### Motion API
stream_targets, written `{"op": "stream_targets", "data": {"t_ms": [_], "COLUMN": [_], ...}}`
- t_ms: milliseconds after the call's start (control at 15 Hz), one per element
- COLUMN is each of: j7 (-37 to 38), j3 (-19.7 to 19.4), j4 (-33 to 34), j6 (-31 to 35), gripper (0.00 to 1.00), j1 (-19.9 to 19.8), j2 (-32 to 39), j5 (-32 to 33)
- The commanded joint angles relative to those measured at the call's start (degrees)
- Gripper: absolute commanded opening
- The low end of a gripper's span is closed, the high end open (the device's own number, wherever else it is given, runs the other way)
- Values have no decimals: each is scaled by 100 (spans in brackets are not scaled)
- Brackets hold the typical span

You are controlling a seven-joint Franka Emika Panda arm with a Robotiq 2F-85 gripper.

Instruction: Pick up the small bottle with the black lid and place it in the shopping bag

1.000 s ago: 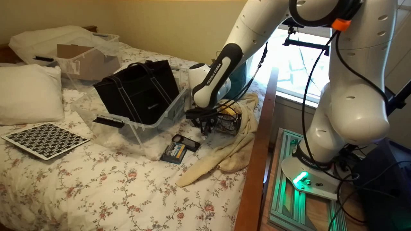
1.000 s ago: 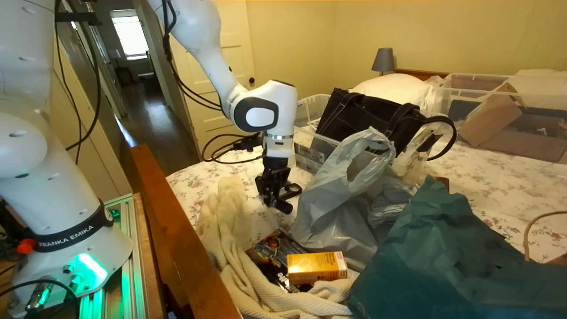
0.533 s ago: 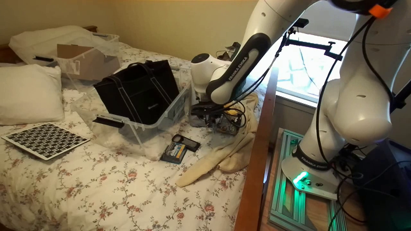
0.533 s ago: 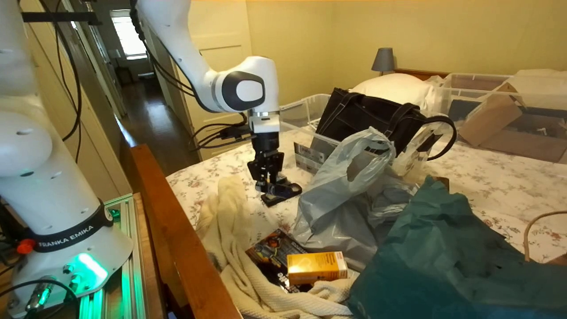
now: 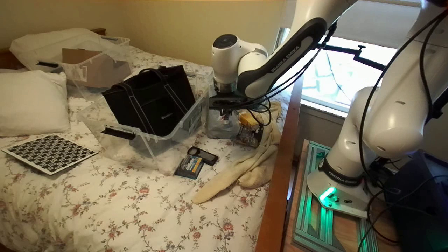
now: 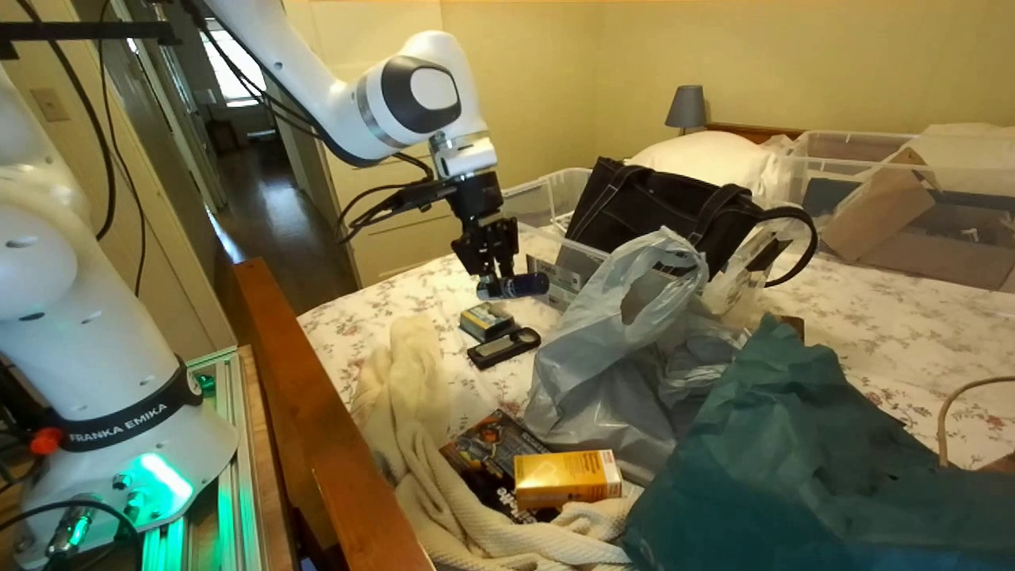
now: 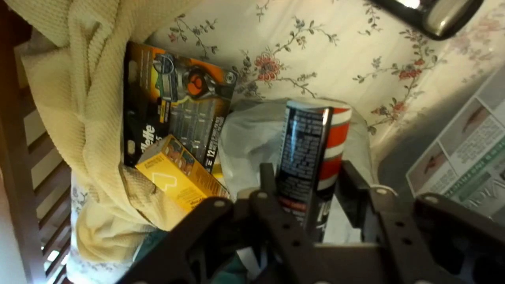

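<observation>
My gripper is shut on a small cylindrical bottle with a black, red and white label. In an exterior view the gripper holds the bottle sideways above the bed, its dark end pointing toward a grey plastic bag. In the wrist view the bottle's near end is hidden by the gripper, so I cannot make out the lid there. The shopping bag, black with white stitching, stands tilted in a clear bin in both exterior views. The gripper is beside that bin, outside it.
The clear bin's rim surrounds the shopping bag. A grey plastic bag and a teal bag stand nearby. A yellow box, razor pack, cream blanket, black device and small box lie on the bed.
My gripper has risen from near the bed with the bottle in it and now tilts slightly. The black device and small box, partly hidden behind it earlier in an exterior view, now show fully.
</observation>
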State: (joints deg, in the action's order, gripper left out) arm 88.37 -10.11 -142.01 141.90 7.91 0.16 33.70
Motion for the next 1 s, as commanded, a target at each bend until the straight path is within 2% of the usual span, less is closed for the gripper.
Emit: {"op": "stream_targets", "data": {"t_ms": [0, 200, 667, 733, 933], "j7": [-290, -1358, -3625, -3158, -3530], "j3": [397, 549, 685, 667, 654], "j4": [205, 598, 1258, 959, 1141], "j6": [-129, -94, -154, -95, -96], "gripper": [18, 18, 18, 43, 43], "j1": [-430, -616, -736, -742, -717], "j2": [-295, -119, 258, 46, 194], "j5": [277, 84, 210, 117, 119]}}
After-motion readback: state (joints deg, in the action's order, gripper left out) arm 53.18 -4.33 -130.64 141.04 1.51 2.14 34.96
